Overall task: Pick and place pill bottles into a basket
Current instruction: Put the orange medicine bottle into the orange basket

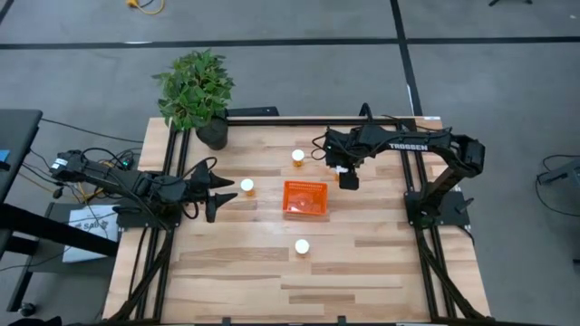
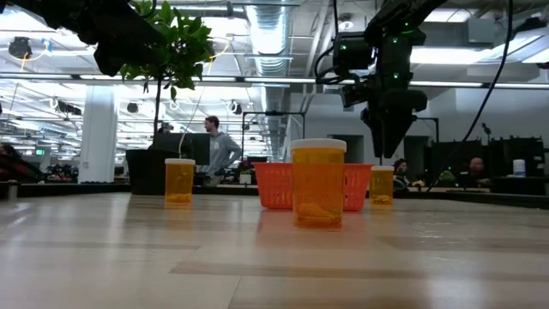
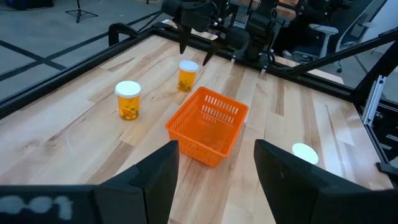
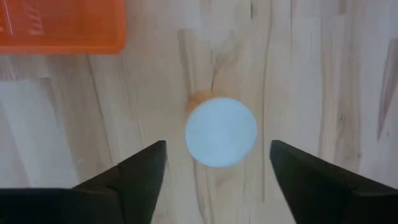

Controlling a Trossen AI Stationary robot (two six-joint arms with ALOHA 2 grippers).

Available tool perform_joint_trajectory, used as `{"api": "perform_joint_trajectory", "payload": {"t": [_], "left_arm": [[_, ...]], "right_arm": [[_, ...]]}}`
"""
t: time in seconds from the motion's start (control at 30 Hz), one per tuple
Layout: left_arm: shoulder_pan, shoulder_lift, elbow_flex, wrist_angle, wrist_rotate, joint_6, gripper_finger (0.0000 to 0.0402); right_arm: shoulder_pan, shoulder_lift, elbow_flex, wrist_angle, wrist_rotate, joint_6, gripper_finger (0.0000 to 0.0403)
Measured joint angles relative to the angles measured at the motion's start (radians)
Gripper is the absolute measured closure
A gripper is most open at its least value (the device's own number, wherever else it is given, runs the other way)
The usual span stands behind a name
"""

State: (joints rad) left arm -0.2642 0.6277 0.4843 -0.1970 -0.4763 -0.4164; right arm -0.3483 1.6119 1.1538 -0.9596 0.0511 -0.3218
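Four pill bottles out, basket empty

Four pill bottles stand upright on the wooden worktop [image 1: 236, 272], and none is in the basket. The orange basket [image 1: 305, 199] sits near the middle of the worktop with nothing inside it.

One pill bottle [image 1: 298, 158] stands near the far edge. Another pill bottle [image 1: 246, 187] stands to the left of the basket, just in front of the left gripper [image 1: 220, 192]. A third pill bottle [image 1: 302, 246] stands alone on the near side of the basket. The fourth pill bottle [image 4: 221, 131] stands just to the right of the basket, right under the right gripper [image 4: 217, 163].

The right gripper hangs above that bottle with its jaws open, one on each side of the white cap, not touching it.

The left gripper waits at the left side of the worktop with its jaws half open and holds nothing.

A potted plant [image 1: 195, 91] sits at the far left corner.
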Motion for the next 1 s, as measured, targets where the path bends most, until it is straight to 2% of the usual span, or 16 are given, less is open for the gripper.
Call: {"api": "perform_joint_trajectory", "payload": {"t": [0.2,0.3,0.57,1.0], "left_arm": [[0.000,0.000,0.000,0.000,0.000,0.000,0.0202],[0.000,0.000,0.000,0.000,0.000,0.000,0.0202],[0.000,0.000,0.000,0.000,0.000,0.000,0.0202],[0.000,0.000,0.000,0.000,0.000,-0.001,0.0202]], "right_arm": [[-0.002,0.000,0.000,-0.003,0.003,-0.001,0.0028],[-0.002,0.000,0.000,-0.003,0.003,-0.003,0.0007],[-0.002,0.000,-0.014,0.029,-0.003,-0.022,0.0034],[-0.007,0.035,-0.019,0.061,-0.024,-0.054,0.0037]]}}
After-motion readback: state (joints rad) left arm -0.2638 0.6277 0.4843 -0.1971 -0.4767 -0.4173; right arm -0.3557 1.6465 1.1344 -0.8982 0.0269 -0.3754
